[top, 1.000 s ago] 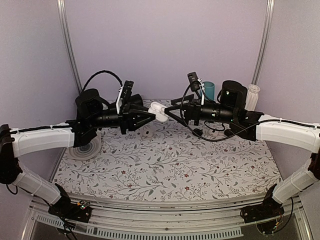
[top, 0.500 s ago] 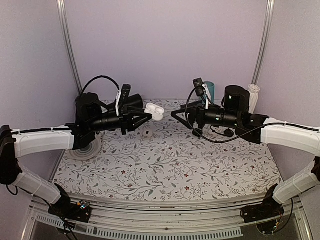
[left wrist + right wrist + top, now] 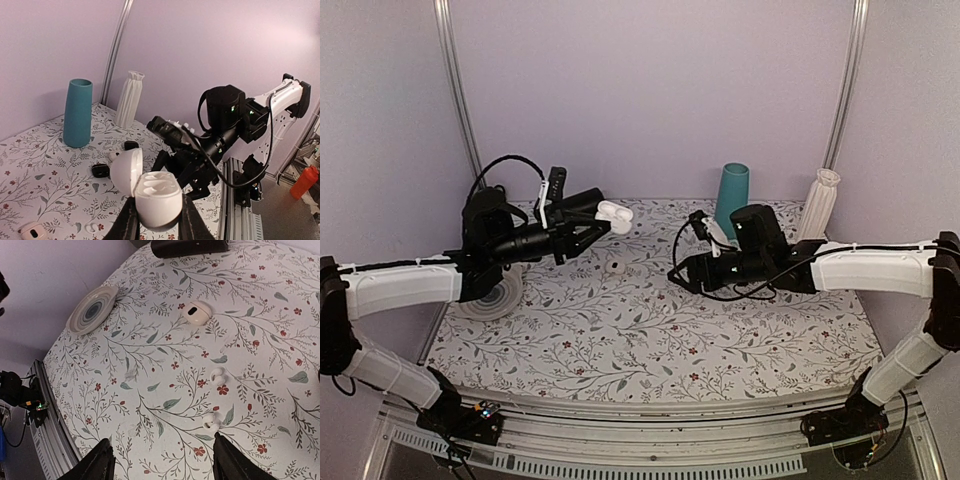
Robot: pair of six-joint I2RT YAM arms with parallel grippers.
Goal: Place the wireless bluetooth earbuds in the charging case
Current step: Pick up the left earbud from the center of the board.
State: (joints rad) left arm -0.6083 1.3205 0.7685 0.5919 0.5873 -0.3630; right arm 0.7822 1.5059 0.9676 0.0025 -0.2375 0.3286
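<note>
The charging case (image 3: 155,195) is white and glossy, with its lid (image 3: 124,172) swung open to the left. My left gripper (image 3: 159,212) is shut on the case's base and holds it in the air over the back left of the table (image 3: 610,212). Both moulded wells in the case look unfilled. Two white earbuds (image 3: 218,375) (image 3: 210,421) lie apart on the floral cloth. My right gripper (image 3: 162,465) is moving down, still well above the cloth, with its jaws wide open, and the nearer earbud lies just ahead of its right finger (image 3: 230,460).
A teal cup (image 3: 731,195) and a ribbed white vase (image 3: 820,200) stand at the back right. A grey plate (image 3: 490,298) lies at the left. A small white round piece with a dark centre (image 3: 197,312) and two black lumps (image 3: 100,170) (image 3: 131,145) lie mid-table.
My right gripper drew back from the case, dropped toward the cloth and narrowed its jaws a little. My left gripper carried the case a short way left and back.
</note>
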